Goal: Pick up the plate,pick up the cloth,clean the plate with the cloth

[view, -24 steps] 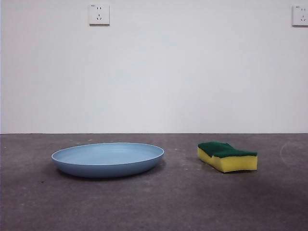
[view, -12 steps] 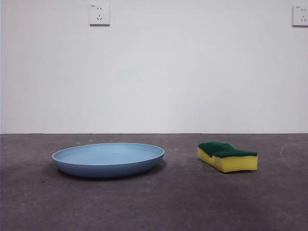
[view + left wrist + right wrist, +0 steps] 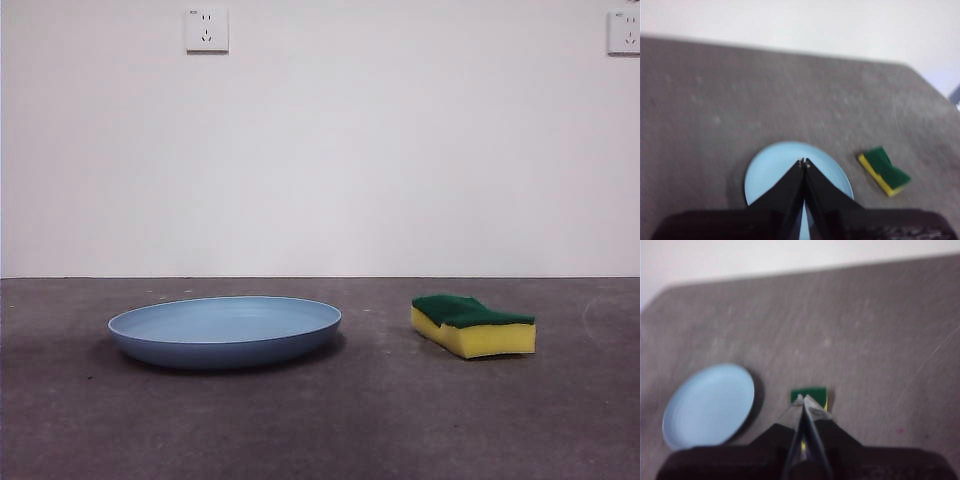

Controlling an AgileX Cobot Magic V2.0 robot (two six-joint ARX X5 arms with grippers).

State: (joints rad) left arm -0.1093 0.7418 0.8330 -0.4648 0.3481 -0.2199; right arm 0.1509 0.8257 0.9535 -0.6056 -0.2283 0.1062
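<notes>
The light-blue plate [image 3: 225, 331] lies flat on the grey table, left of centre in the front view. The cloth [image 3: 471, 324] is a yellow sponge with its green scouring face up, resting to the plate's right. Neither arm shows in the front view. High over the plate [image 3: 770, 175] hangs my left gripper [image 3: 804, 161], its jaws shut with nothing between them; the cloth [image 3: 885, 171] lies off to one side. My right gripper [image 3: 802, 399] is shut and empty well above the cloth [image 3: 809, 393], with the plate [image 3: 710, 405] beside it.
The table [image 3: 400, 420] is dark grey and ends at a white wall carrying two sockets [image 3: 206, 30]. The table's far edge and corner show in both wrist views.
</notes>
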